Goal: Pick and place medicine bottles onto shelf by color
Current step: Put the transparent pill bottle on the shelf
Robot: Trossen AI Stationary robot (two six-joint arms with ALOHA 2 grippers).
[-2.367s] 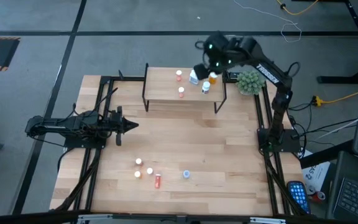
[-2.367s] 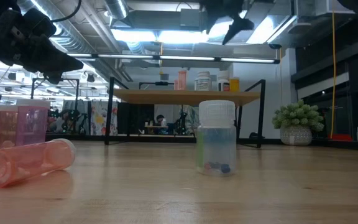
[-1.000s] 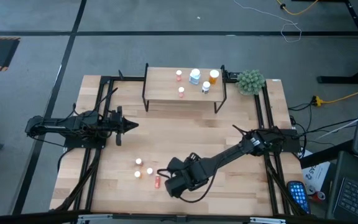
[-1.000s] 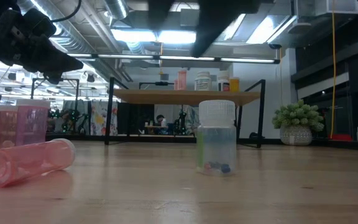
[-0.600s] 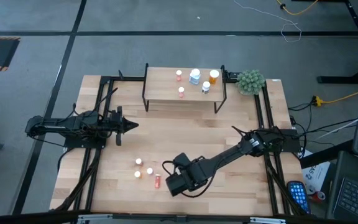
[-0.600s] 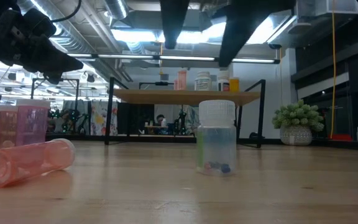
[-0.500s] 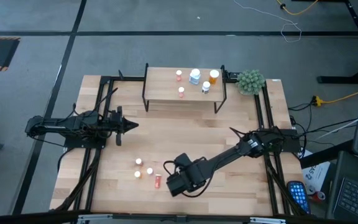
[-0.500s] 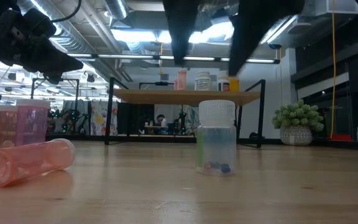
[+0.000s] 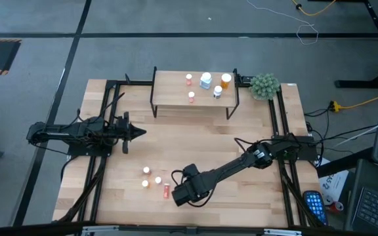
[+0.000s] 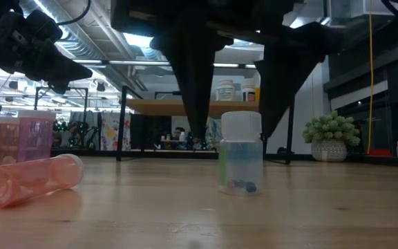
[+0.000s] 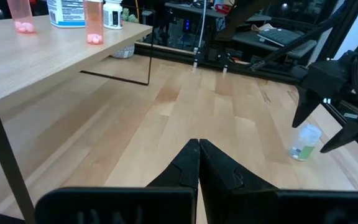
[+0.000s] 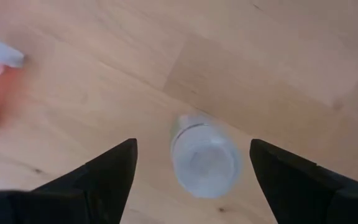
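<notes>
The shelf (image 9: 195, 88) stands well apart from the right gripper (image 12: 191, 163), whose jaws hang wide around the upright clear bottle (image 12: 205, 152), below them; next, lower and close. Left gripper (image 11: 198, 163) waits shut

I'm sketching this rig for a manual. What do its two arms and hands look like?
Both arms are dark, near black, built of slim jointed links on black frame rails along the table's sides. The right arm carries faint light lettering on one link. The right hand ends in two flat, tapering black fingers; the left hand has fingers that narrow to a point.
</notes>
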